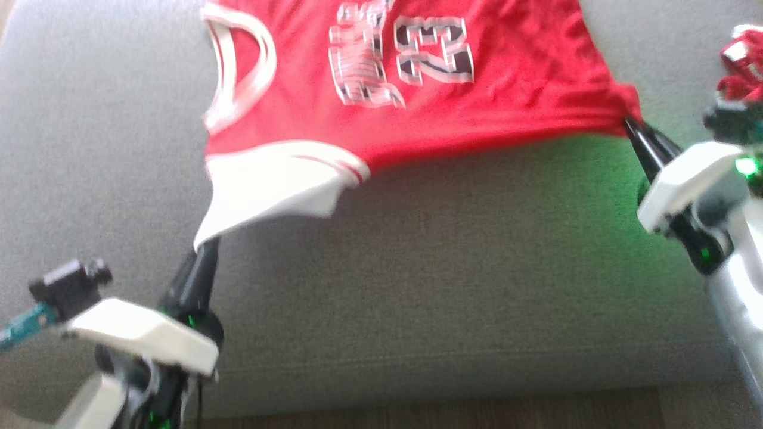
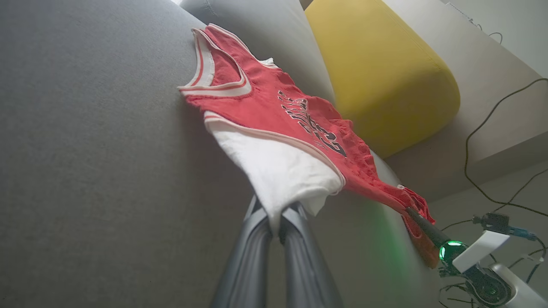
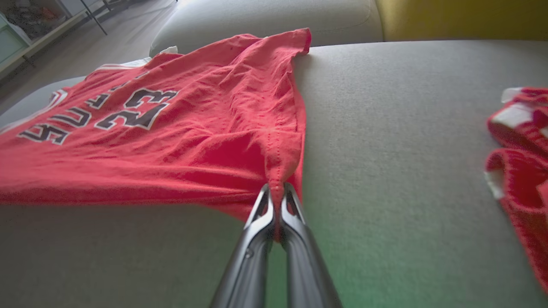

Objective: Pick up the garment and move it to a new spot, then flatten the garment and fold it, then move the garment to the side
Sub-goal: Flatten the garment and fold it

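While the jersey (image 1: 417, 107) lies across the top of the head view on the sofa (image 1: 417, 286), its near edge lifted taut, the left gripper (image 1: 205, 247) at lower left nips the white corner and the right gripper (image 1: 632, 125) at the right edge nips a red one; pulling further apart could tear a corner free. In the left wrist view, the fingers are shut on a thin white tip at bottom centre; a slip looks likeliest there. In the right wrist view, the fingers clamp the bunched hem at centre; a second garment (image 3: 522, 141) at the right edge could get caught up.
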### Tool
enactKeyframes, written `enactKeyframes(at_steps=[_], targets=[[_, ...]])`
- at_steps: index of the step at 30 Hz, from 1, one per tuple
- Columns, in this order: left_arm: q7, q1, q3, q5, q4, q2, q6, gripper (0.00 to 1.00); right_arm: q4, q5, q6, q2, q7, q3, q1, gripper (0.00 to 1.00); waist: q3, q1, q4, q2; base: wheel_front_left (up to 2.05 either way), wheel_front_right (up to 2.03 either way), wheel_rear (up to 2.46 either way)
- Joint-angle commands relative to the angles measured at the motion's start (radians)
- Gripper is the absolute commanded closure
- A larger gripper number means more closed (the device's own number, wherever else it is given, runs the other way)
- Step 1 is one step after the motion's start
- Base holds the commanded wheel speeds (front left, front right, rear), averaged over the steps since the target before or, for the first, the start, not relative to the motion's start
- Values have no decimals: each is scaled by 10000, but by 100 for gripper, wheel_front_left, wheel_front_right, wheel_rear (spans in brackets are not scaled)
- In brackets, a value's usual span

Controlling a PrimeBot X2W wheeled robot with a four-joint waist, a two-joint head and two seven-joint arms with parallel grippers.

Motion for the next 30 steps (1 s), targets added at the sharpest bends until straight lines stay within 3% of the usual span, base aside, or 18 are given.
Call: enactKeyframes(at_steps=[1,9,15,22,30], targets=[[-81,-7,445,-23,-627,411,161,100,-627,131,-4,-285,84,-132,447,100,-250,2,-84,-1,0,0,0],[-26,2138,513,-496,-2483,498,1200,100,-3882,-143,-4,-370,1362,-1778,3372,100,-648,2,-180,-1,0,0,0],[48,2678,597,-696,-3275,528,1582,100,-6509,-876,-4,297,2756,-3173,5079,100,-729,2,-144,-1,0,0,0],[169,1170,464,-786,-2378,-36,1331,100,-7568,-2168,-4,1096,3722,-3427,4914,100,-577,2,-83,-1,0,0,0],[52,-1540,339,-585,-209,-826,481,100,-6333,-2903,-4,1380,3552,-3654,3361,100,50,2,36,-1,0,0,0]])
